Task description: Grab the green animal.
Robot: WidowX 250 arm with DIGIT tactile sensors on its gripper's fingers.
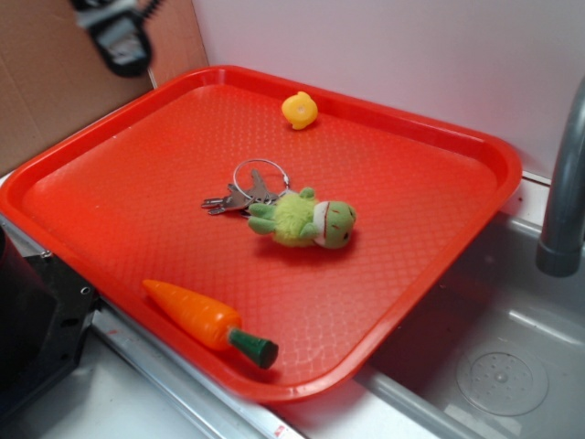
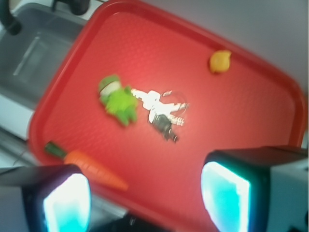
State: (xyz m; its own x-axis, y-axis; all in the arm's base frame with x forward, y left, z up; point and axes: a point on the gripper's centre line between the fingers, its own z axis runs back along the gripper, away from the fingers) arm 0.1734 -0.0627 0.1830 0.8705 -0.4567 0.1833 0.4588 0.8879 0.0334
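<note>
The green animal (image 1: pixel 306 221) is seen lying on its side near the middle of the red tray (image 1: pixel 110 174), touching a bunch of keys (image 1: pixel 239 194). The tool (image 2: pixel 145 193) is held wide open, empty, well above. The keys could be pinched instead if the descent is misjudged.

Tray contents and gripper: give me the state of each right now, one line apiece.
green animal: lying on its side mid-tray, ungrasped.
keys: flat on the tray, touching the green animal.
carrot: lying flat near the tray's front edge.
yellow toy: sitting near the back rim.
tray: flat beside the sink.
gripper: open, empty, above the tray.
</note>
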